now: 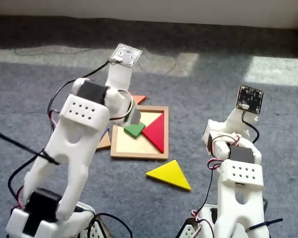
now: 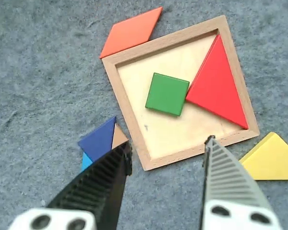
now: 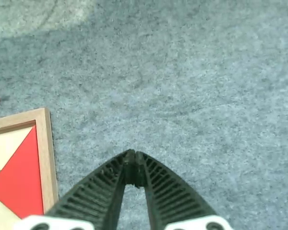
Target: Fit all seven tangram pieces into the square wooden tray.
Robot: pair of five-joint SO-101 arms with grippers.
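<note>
The square wooden tray (image 1: 139,154) (image 2: 134,129) (image 3: 47,143) lies on the grey carpet and holds a green square (image 1: 134,130) (image 2: 167,94) beside a large red triangle (image 1: 156,131) (image 2: 216,86) (image 3: 19,182). My left gripper (image 2: 168,146) hangs open above the tray's edge with nothing between its fingers. Outside the tray lie an orange parallelogram (image 2: 130,31) (image 1: 138,99), a large yellow triangle (image 1: 170,174) (image 2: 271,158), and a dark blue triangle (image 2: 100,139) with a tan piece (image 2: 118,138) and a light blue piece (image 2: 86,161) beside it. My right gripper (image 3: 133,155) is shut above bare carpet right of the tray.
The left arm (image 1: 74,144) leans over the tray's left side and hides part of it. The right arm (image 1: 238,163) stands to the tray's right. Cables (image 1: 35,49) run across the carpet at the back.
</note>
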